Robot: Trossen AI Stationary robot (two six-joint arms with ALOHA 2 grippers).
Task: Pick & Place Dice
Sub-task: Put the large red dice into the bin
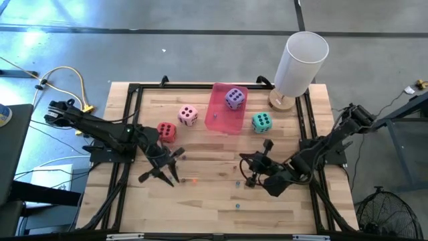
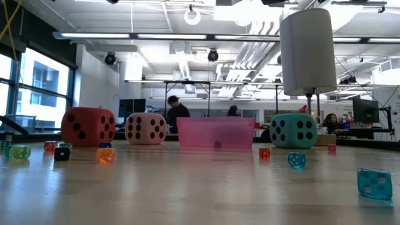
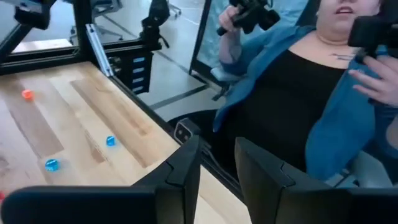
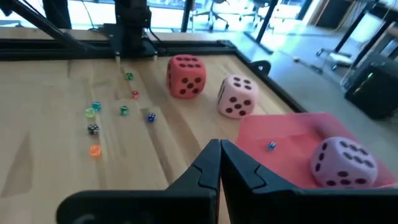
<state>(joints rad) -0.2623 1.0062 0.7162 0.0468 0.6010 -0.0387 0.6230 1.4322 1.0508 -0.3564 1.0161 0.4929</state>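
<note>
The left tool (image 1: 160, 175) is seen high over the near-left part of the wooden counter (image 1: 200, 207), its fingers (image 3: 180, 180) parted by a narrow gap with nothing between them, pointed off the counter's edge toward a seated person. Just beyond it and slightly to its outer side sits the red die (image 1: 166, 132), with the pink die (image 1: 188, 115) a little farther on; neither is touched. The purple die (image 1: 234, 98) is already lying inside the pink translucent tray (image 1: 221, 120), and the teal die (image 1: 261, 122) rests just outside the tray's right wall. The right tool (image 1: 256, 169) is held near the counter's middle, its fingers (image 4: 214, 171) pressed together and empty, the teal die standing just ahead of it. The red die appears the likely next pick for the left arm: the tool would need to be swung round to face it, spread wider than the cube and squared to two opposite faces before being lowered. Tiny coloured dice (image 4: 109, 121) are scattered close by and should be left undisturbed.
</note>
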